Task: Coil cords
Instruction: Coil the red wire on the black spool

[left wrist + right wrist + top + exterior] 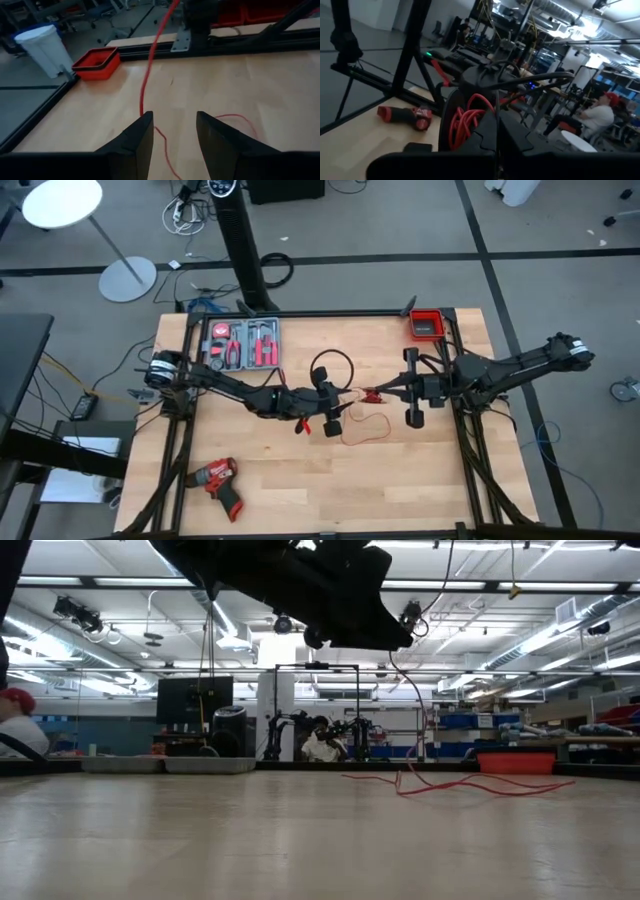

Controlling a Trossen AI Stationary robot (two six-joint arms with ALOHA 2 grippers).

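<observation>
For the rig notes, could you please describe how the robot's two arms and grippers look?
Both arms are dark, nearly black, jointed links with thin black cables alongside. The left gripper has two flat, dark, wedge-shaped fingers. The right gripper looks equally dark and blocky. No markings are legible.

light: bright ceiling strips, low view | wrist views: dim, soft | shadows: faint

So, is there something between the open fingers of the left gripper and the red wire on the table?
Nothing visible is in the way. In the left wrist view the red wire hangs down just ahead of the left gripper and trails on between its open fingers on bare table. The red bin sits well off to one side.
</observation>
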